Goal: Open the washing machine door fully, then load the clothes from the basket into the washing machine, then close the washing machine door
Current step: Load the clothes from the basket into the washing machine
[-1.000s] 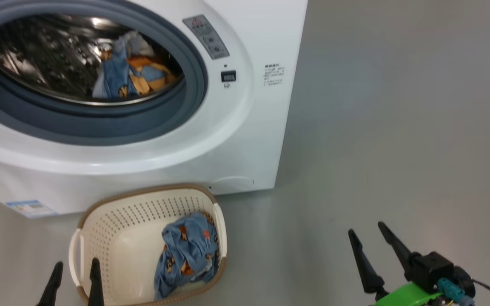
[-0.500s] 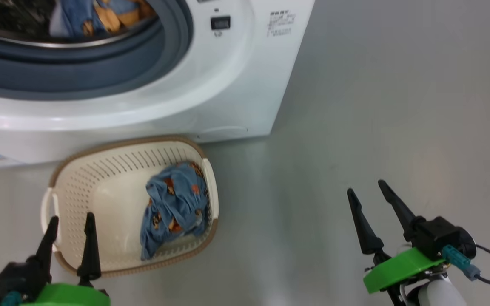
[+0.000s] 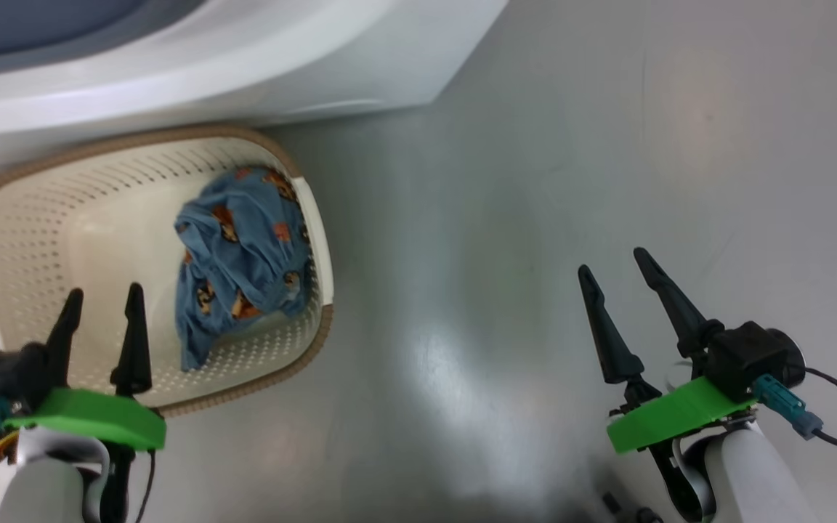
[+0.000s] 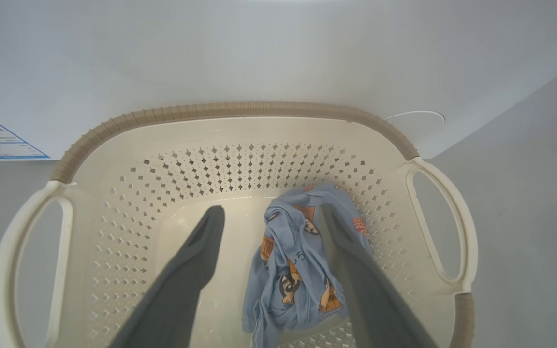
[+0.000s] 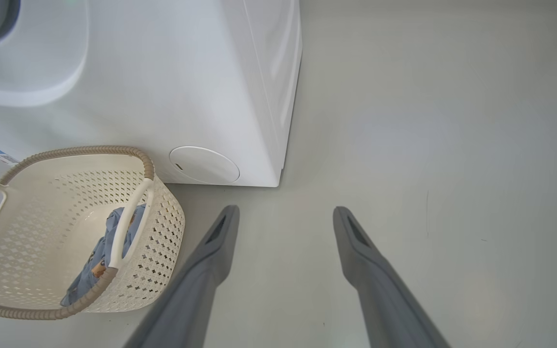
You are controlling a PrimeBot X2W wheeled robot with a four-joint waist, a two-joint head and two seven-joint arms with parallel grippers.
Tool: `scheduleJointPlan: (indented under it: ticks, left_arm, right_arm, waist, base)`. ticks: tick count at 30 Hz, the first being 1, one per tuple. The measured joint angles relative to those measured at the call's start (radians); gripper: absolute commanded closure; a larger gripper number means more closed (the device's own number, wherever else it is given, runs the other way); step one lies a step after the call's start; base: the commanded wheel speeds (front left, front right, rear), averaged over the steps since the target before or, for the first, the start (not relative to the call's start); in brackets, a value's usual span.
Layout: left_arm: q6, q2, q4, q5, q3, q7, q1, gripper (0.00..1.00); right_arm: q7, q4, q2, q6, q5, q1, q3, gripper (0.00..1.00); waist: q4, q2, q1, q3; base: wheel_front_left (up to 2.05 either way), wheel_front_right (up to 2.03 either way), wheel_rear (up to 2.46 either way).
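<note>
The step in hand is the loading: the left gripper [image 3: 104,290] hangs over the basket [image 3: 171,133], its two dark fingers spread wide apart and holding nothing. The basket stands on the grey floor [image 3: 535,181], its far rim tight against the foot of the washing machine [image 3: 244,58]. One crumpled piece of the clothes [image 3: 240,269], light blue with orange-brown bear prints, lies in the right half of the basket, against the right wall. The rest of the basket's bottom is bare.

In the left wrist view the open fingers point down into the basket. The garment sits between them and towards the right one, whose tip crosses the cloth's right edge. That finger does not touch the cloth. The right gripper [image 3: 612,261] is well apart to the right, over bare floor, its fingers also spread and empty.

At the far left of the head view the grey-blue seal [image 3: 26,22] of the machine's opening lies bare, which suggests the door is out of the way and the first step is done.

The next move probably calls for the left gripper to shift slightly right so the bunched cloth is centred, go down into the heap, and close on a thick fold rather than a loose edge. The cloth is limp and will trail, so it needs lifting clear of the rim before it is carried to the opening. Closing the door comes afterwards
</note>
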Motion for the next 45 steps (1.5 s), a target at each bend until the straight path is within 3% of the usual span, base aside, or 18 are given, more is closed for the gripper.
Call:
scheduleJointPlan:
  ticks: [14,24,33,45]
  left_arm:
    - [0.0,0.126,0.227,-0.129,-0.2,0.0,-0.209,0.0]
    - [0.0,0.195,0.392,-0.371,-0.361,0.111,-0.324,0.0]
    - [0.0,0.267,0.482,-0.467,-0.412,0.203,-0.412,0.0]
    - [0.0,0.307,0.52,-0.535,-0.481,0.261,-0.507,0.0]
  right_arm:
    - [0.0,-0.014,0.0,0.0,0.04,-0.05,0.052,0.0]
    - [0.0,-0.017,0.001,0.0,0.069,-0.05,0.073,0.0]
    - [0.0,-0.021,0.001,0.0,0.119,-0.05,0.098,0.0]
    - [0.0,-0.037,0.004,0.0,0.159,-0.048,0.12,0.0]
  waist:
    - [-0.075,0.0,0.0,0.134]
    - [-0.135,0.0,0.0,0.18]
    - [-0.183,0.0,0.0,0.217]
    - [-0.238,0.0,0.0,0.274]
  base:
    - [0.0,0.0,0.0]
    - [0.0,0.0,0.0]
    - [0.0,0.0,0.0]
    - [0.0,0.0,0.0]
